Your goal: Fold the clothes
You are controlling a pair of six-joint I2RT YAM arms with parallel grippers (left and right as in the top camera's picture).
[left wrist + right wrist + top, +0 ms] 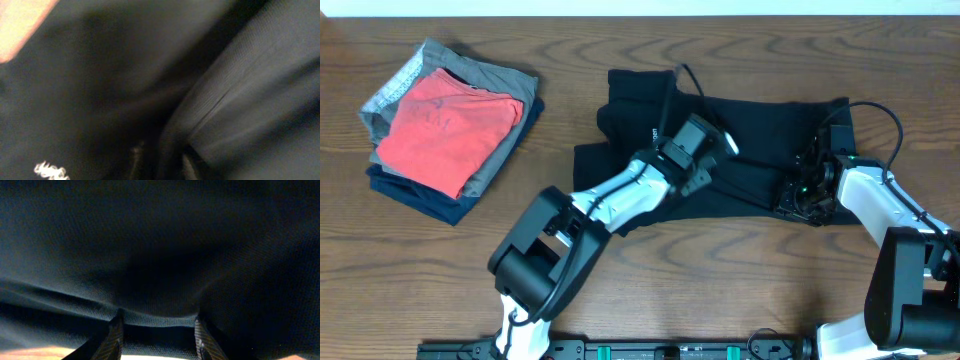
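The clothes are one black shirt [760, 165], lying flat and crumpled across the middle and right of the table. My left gripper [712, 140] moves over its middle. The left wrist view shows dark cloth [100, 75], a raised fold, small white lettering [50, 171] and a bit of bare table. Its fingers [136, 155] are dim shapes on either side of the fold, and a grip cannot be made out. My right gripper [798, 192] sits at the shirt's lower right part. In the right wrist view its fingers [115, 337] stand apart, their tips under a hem of the shirt [160, 240].
A stack of folded garments, red [445, 125] on top of grey and navy, lies at the far left. Bare wooden table [720, 290] shows in front of the shirt. Black cables arch over both wrists.
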